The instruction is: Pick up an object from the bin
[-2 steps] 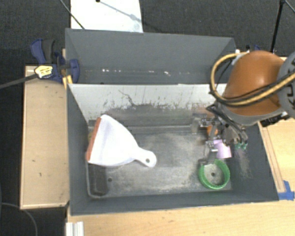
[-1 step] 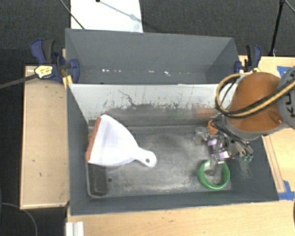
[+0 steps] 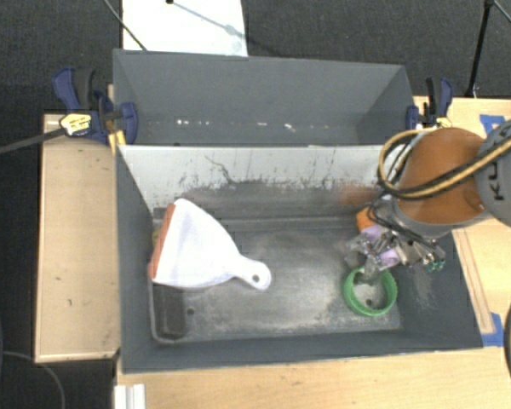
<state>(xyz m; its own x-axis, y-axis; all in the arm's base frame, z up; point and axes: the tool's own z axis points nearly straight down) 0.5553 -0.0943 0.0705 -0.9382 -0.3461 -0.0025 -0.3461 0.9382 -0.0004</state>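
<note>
Green ring (image 3: 366, 310) seen flat on grey bin (image 3: 307, 288) floor, right near corner; gripper (image 3: 381, 261) placed just over its far rim. Claw state cannot be told. Risk: thin ring pushed aside or caught off-centre, then dropped.

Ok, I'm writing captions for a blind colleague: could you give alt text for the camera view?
The robot's claw hangs over a green ring lying at the right of the grey bin. At the left a white hand brush or scraper lies flat, a dark flat thing next to its wide end.
</note>
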